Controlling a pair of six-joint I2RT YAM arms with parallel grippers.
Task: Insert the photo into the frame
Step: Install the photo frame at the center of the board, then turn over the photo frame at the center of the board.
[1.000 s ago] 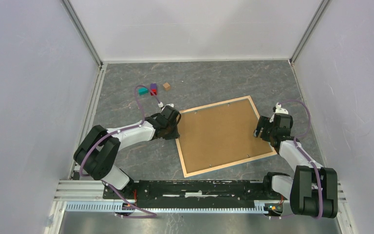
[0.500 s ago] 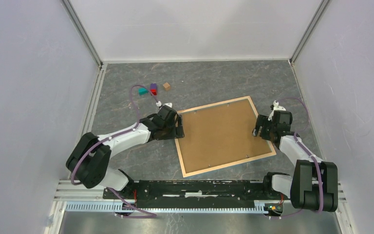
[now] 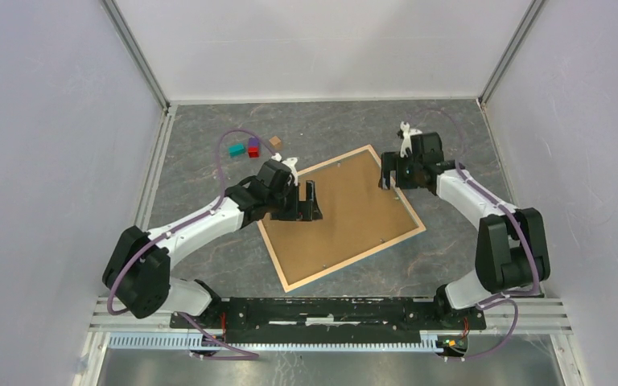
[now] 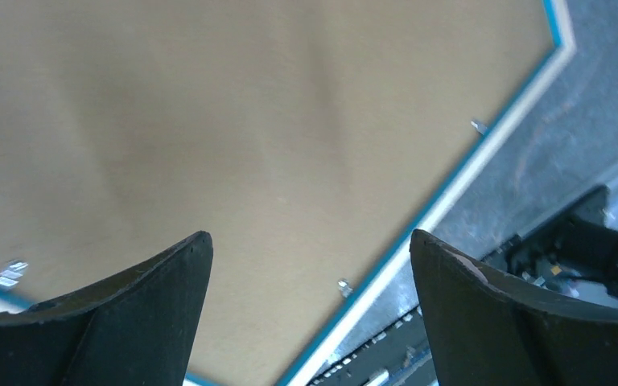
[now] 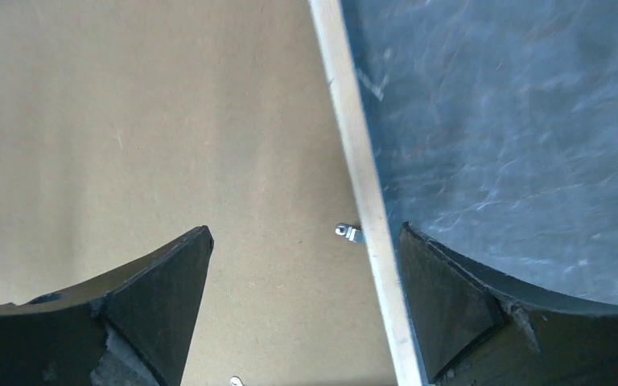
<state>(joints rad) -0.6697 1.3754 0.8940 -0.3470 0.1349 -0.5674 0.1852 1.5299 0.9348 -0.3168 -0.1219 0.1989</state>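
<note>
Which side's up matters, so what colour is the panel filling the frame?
Plain brown backing board, clearest in left wrist view.

The left claw (image 4: 307,241) gapes wide over the brown backing board (image 4: 249,121). The frame (image 4: 487,153) shows a pale, blue-lined edge running from 1 o'clock to 6 o'clock, with small metal tabs (image 4: 344,285) beside it. Grey counter (image 4: 591,112) lies at 3 o'clock.

One frame (image 3: 356,258), one backing board (image 3: 346,217), four small blocks (image 3: 236,149).
</note>
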